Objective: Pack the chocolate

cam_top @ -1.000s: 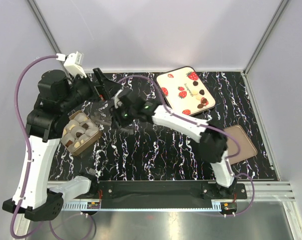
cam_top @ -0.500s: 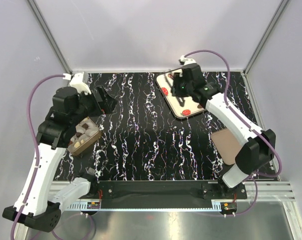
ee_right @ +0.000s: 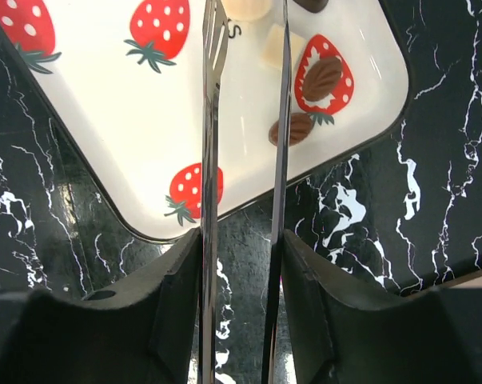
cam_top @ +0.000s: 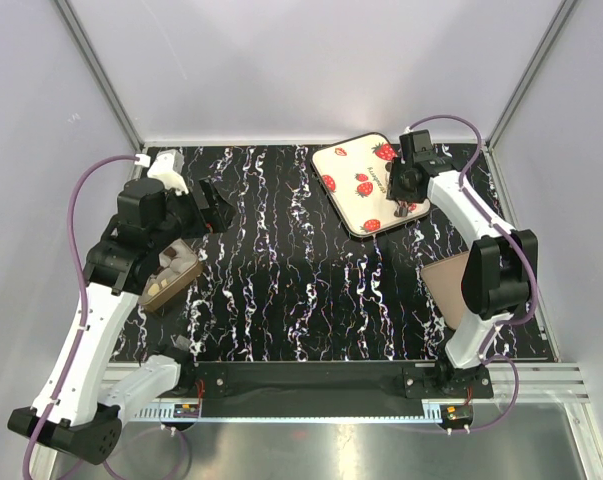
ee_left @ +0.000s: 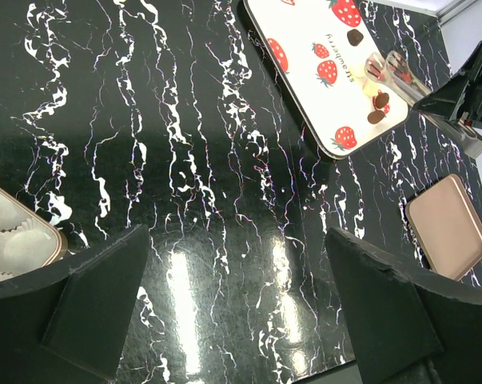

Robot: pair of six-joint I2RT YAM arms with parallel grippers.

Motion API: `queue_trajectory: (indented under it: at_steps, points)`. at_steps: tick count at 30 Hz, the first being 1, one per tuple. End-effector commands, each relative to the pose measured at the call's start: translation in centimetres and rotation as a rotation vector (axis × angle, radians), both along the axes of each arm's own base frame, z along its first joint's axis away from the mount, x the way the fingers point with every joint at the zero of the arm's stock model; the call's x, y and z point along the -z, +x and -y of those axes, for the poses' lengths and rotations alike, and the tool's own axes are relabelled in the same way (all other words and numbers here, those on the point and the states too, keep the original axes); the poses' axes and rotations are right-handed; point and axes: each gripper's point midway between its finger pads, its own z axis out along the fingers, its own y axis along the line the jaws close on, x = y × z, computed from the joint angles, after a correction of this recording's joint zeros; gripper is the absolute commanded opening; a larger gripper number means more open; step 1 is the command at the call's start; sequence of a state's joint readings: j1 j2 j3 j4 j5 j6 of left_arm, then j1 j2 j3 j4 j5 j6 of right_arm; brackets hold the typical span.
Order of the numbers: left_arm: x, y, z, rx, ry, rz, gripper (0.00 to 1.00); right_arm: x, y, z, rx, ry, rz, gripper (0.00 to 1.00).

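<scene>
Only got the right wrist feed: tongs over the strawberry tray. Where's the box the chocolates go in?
Observer: The box is at the left side of the table, half under the left arm, far across from the tray.
Operator: Any room left in it?
Observer: The corner that shows from the left wrist has white paper cups with nothing in them.
Operator: Left gripper in the way?
Observer: Doesn't look like it. The left gripper is open and holds nothing, above bare table near the box.
</scene>
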State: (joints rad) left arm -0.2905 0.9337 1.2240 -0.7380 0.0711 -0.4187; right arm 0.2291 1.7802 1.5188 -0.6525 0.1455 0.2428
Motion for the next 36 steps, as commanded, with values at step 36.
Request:
queue_trajectory:
  at_steps: [36]
  points:
    - [-1.8, 1.8, 0.4, -0.004, -0.013, 0.070, 0.99, 2.8, 2.0, -0.5, -0.076, 0.102, -0.052, 0.43]
